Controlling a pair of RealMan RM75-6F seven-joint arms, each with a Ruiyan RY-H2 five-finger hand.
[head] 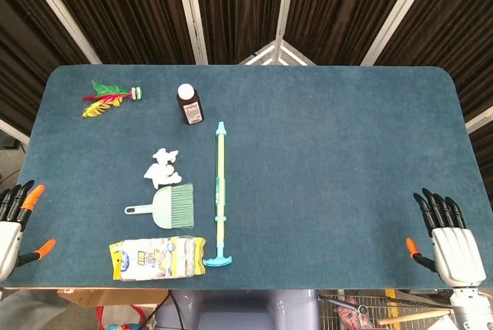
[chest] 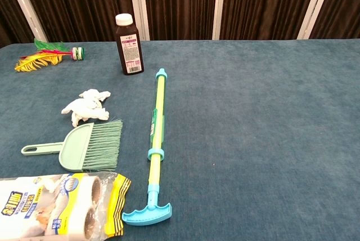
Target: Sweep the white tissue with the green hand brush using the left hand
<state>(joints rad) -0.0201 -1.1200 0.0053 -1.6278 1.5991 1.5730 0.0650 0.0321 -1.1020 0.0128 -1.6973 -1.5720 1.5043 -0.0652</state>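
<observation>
Left hand (head: 11, 222) rests open at the worktop (head: 323, 153) edge, as does the right hand (head: 451, 241). Green hand brush (chest: 84, 148) lies just beside the white tissue (chest: 85, 106), seemingly touching.

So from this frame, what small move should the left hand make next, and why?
Probably reach the left hand inward toward the handle of the green hand brush. That hand sits open at the table edge holding nothing, the brush lies untouched with its handle pointing toward that side, and the white tissue lies just past its bristles.
</observation>
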